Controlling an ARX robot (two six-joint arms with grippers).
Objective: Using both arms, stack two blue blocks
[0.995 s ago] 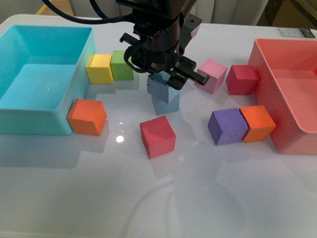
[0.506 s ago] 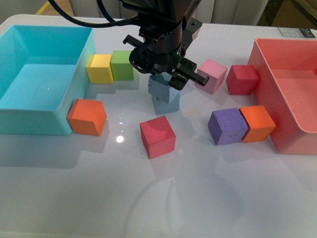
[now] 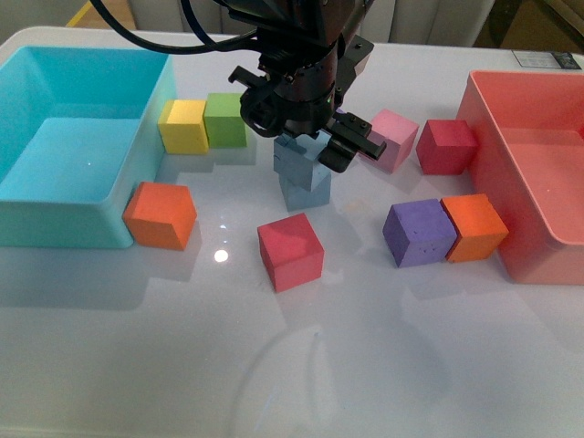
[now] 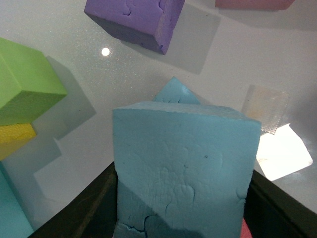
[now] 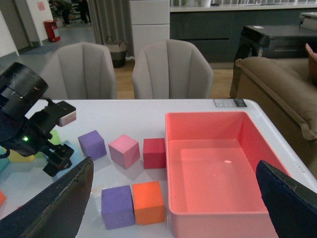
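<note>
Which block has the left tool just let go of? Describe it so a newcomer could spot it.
Start at the turquoise bin and move toward the table's centre, where the black left tool hangs. It has just let go of a pale blue block sitting on another blue block. It is the only raised cube; every other cube lies flat on the table.

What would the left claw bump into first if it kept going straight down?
Probably the lower blue block: the left gripper has just let go of the upper blue block directly above it, apparently already resting on it.
</note>
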